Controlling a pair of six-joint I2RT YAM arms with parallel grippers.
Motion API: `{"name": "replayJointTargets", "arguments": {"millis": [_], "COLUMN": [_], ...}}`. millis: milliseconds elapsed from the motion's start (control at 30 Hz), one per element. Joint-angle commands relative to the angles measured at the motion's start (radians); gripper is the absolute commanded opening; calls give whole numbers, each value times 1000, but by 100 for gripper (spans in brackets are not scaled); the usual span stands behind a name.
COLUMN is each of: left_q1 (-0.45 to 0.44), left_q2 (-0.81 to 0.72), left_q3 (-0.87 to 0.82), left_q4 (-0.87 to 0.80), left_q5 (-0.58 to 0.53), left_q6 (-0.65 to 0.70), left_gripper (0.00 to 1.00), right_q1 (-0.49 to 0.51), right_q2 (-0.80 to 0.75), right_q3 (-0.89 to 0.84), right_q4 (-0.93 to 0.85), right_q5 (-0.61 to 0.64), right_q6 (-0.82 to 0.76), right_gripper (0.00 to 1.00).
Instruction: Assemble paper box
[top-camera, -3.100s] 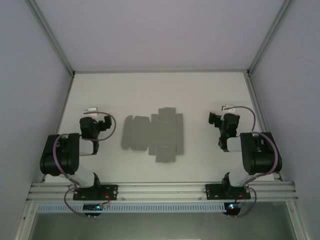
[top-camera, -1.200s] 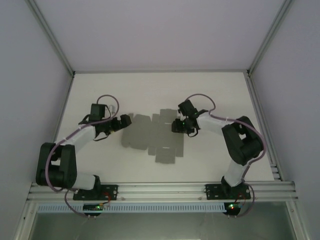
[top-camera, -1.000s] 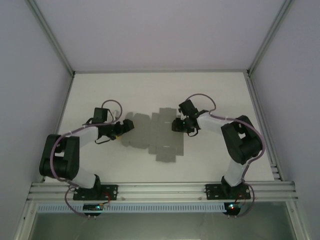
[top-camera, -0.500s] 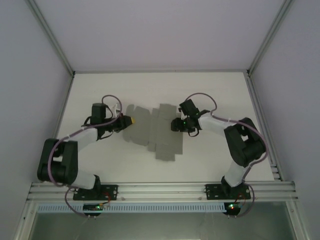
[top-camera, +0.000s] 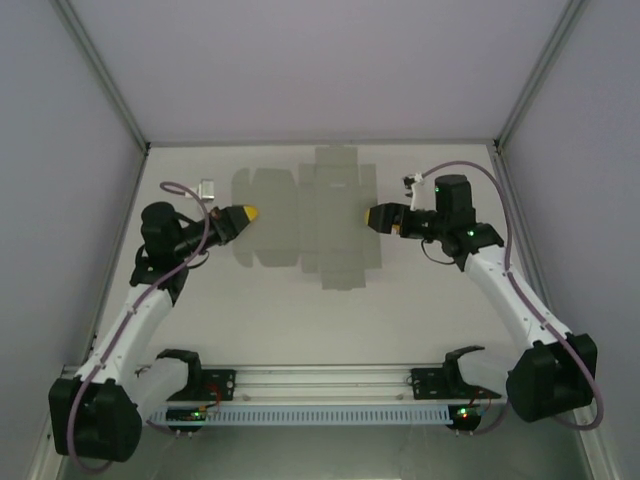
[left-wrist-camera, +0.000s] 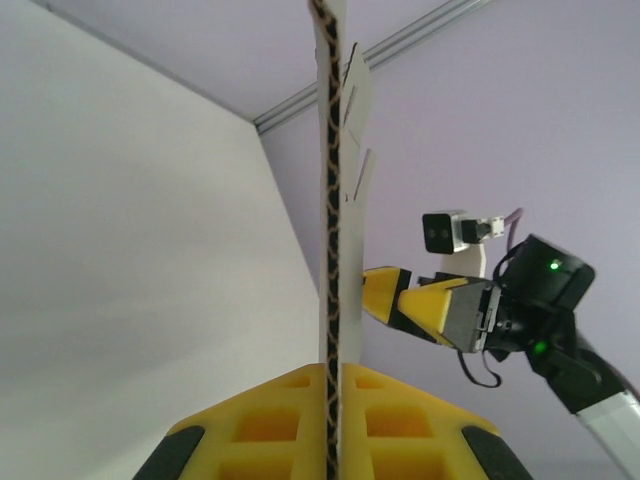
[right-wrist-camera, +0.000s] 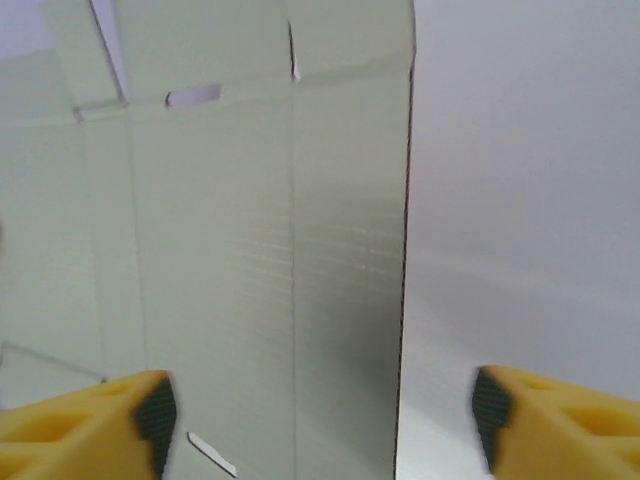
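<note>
I am watching the paper box (top-camera: 305, 218), a flat, unfolded grey sheet with its flaps out, sitting in the upper middle of the top view, above the white table (top-camera: 420, 310). The left gripper (top-camera: 245, 213) is coming in from the left of that frame and pinching the sheet's left edge. In the left wrist view the cardboard (left-wrist-camera: 330, 250) is showing edge-on, running straight up the frame, with the yellow fingers (left-wrist-camera: 260, 425) pressing in on it from both sides at the bottom.

The right gripper (top-camera: 372, 216) is reaching in from the right and sitting at the sheet's right edge. In the right wrist view its fingers (right-wrist-camera: 90, 420) are standing spread wide in the bottom corners, and the sheet (right-wrist-camera: 250, 250) is filling the left and centre with its edge falling between them. I cannot tell whether either finger is touching it. The same gripper (left-wrist-camera: 383, 298) is showing right of centre in the left wrist view, just beside the cardboard.
</note>
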Motion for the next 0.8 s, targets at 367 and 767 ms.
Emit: {"name": "replayJointTargets", "arguments": {"millis": [367,767], "left_q1": [9,18], "left_q2": [-38,-93], "left_q3": [49,105], "left_q4": [18,-580], "left_q5": [-23,-445], "left_q6": [-56,232], "left_gripper": [0,100], "right_q1": [-18,12], "right_q2": [-52,-4], "right_q3": [-45,-7], "right_q4": [46,-180], "right_q5": [-264,27], "right_q6": [50,-140], "right_gripper": [26,0]}}
